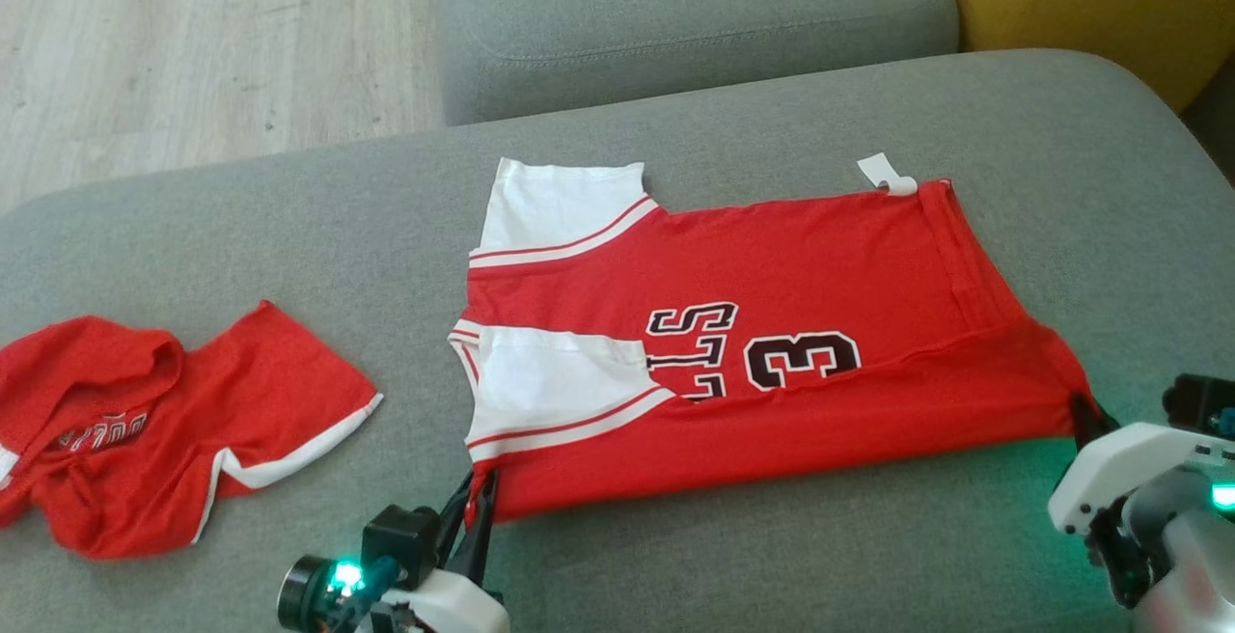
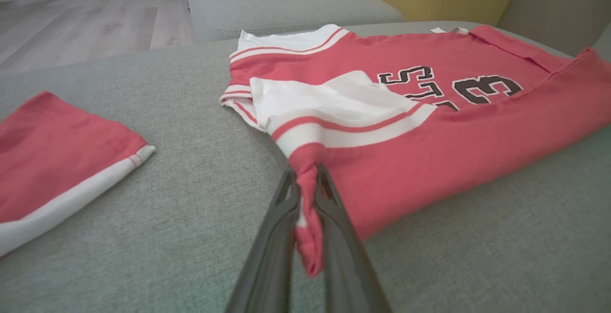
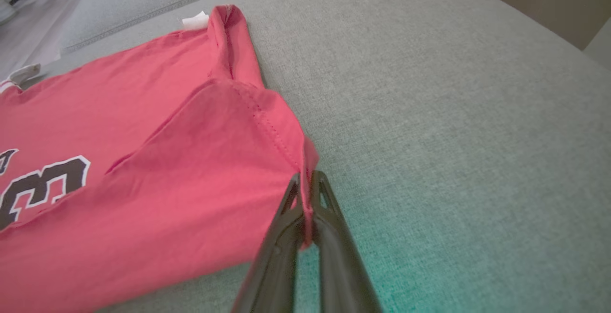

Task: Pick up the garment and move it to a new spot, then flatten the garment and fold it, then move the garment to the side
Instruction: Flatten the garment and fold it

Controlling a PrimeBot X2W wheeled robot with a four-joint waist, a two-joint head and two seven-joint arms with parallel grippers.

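Grips red jersey [image 1: 772, 344], lying half-folded on grey sofa cushion [image 1: 289, 218], by its near edge, with left claw [image 1: 476, 498] clenched on sleeve-end corner and right claw [image 1: 1088, 413] clenched on hem corner, seemingly to keep the fold taut and even.

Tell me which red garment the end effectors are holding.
The jersey with the number 3, spread in the middle: the left end effector and the right end effector pinch its near corners. The crumpled garment lies apart, untouched.

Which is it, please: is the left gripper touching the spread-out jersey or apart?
Touching: the left wrist view shows the left gripper pinching the spread-out jersey at its corner.
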